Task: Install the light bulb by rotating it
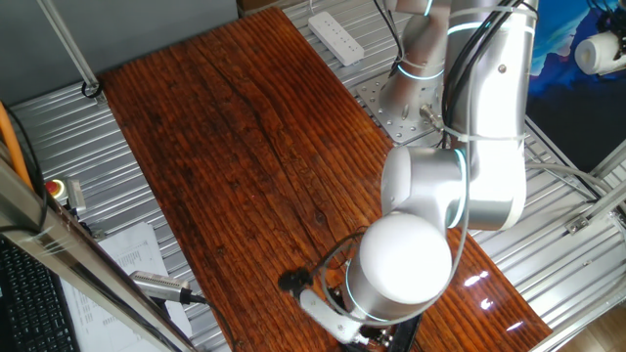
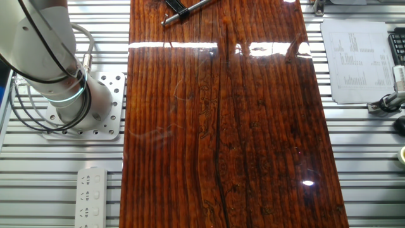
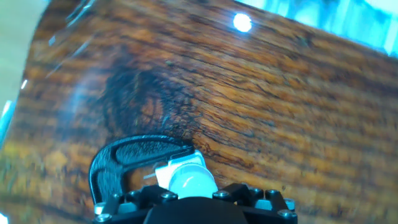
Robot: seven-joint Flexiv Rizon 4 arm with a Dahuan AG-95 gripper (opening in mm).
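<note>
In the hand view the small white light bulb (image 3: 191, 180) sits at the bottom centre, its greyish base pointing towards a black C-shaped clamp (image 3: 127, 158) on the wooden table (image 3: 261, 106). My gripper (image 3: 194, 198) is shut on the bulb's dome, with a black fingertip (image 3: 166, 196) on each side. This view is blurred and tilted. In one fixed view the hand is mostly hidden behind the arm's large white joint cap (image 1: 403, 260) near the table's front end. The bulb does not show in either fixed view.
A black piece (image 1: 291, 282) and a white lumpy piece (image 1: 321, 309) show beside the arm. A metal rod (image 1: 161, 285) and papers (image 1: 137, 256) lie off the table. A power strip (image 1: 337, 37) and the arm's base (image 2: 69, 101) stand at the far end.
</note>
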